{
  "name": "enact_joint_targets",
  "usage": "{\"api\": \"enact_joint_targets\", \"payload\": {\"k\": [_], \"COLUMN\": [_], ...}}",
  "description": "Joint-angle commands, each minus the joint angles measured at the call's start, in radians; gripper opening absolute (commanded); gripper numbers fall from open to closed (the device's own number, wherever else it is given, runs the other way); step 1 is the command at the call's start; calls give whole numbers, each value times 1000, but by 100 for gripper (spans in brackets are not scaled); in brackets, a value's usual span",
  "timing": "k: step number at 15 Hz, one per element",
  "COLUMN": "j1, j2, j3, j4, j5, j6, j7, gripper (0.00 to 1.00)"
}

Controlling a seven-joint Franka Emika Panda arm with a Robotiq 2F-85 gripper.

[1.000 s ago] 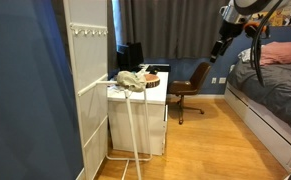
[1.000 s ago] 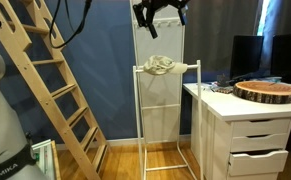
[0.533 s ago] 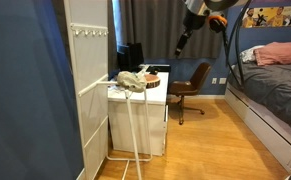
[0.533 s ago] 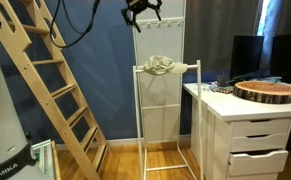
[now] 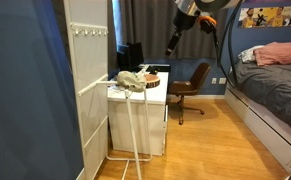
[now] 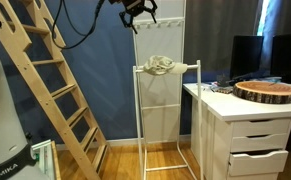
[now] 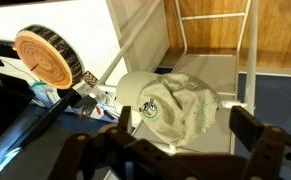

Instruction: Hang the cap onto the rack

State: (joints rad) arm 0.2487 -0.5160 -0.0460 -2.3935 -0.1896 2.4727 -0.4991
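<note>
Cap (image 6: 161, 66) draped over the top rail of the white tube rack (image 6: 138, 112), just beside the white drawer bench (image 6: 247, 130) carrying a round wooden slab (image 6: 267, 92). I have my end effector (image 7: 185, 142) high above it, fingers (image 7: 253, 132) spread wide apart, nothing held between them.

Open air lies above the cap (image 6: 161, 66) draped over the rack (image 6: 136, 110), reaching up to the gripper (image 6: 140, 12) high overhead. A white pegged panel (image 6: 170, 40) stands close behind the rack. The end edge of the desk (image 6: 247, 128) worktop sits just beside the rack, and a round wooden slab (image 6: 267, 92) lies farther along it. A wooden ladder (image 6: 55, 85) leans on the rack's opposite side, apart from it.
</note>
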Motion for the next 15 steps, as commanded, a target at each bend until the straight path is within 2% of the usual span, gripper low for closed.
{"api": "enact_joint_targets", "payload": {"k": [1,4,7,11,12,15], "j1": [-15,1,25,-28,-22,-21], "j2": [1,37,137,293,333,454], "j3": [13,22,87,248,274,352], "j4": [1,30,125,324,381,539], "j5": [11,17,18,-113,-123,-259], "j6": [-1,-15,-81,-282,-330,-477], "j7": [-8,-19,10,201,239,416], "gripper": [100,100,100,100,100,100]}}
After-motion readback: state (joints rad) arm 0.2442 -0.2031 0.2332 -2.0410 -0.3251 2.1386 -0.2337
